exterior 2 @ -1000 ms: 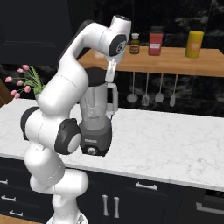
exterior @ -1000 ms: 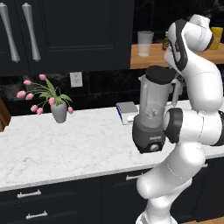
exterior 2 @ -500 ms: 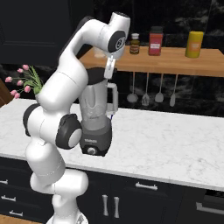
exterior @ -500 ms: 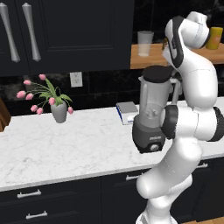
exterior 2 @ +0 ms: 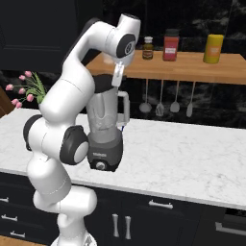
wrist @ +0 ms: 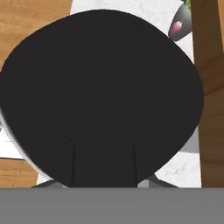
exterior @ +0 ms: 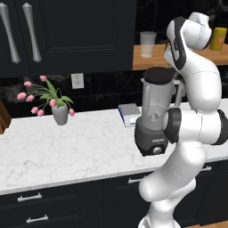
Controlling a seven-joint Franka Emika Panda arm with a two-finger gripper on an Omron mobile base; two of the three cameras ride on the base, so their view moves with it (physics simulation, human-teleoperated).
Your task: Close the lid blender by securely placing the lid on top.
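lid (wrist: 100,96) sat directly under your pincer, tab at 6 o'clock | over blender (exterior: 155,113) jar rim | pincer grip: you couldn't tell

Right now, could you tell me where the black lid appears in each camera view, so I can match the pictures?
Left base view: the lid sits atop the blender jar, right of centre.
Right base view: the lid shows as a dark patch above the jar, left of centre, partly behind the arm.
Hand view: the lid spans most of the picture.
Shared landmark: the pink flowers.
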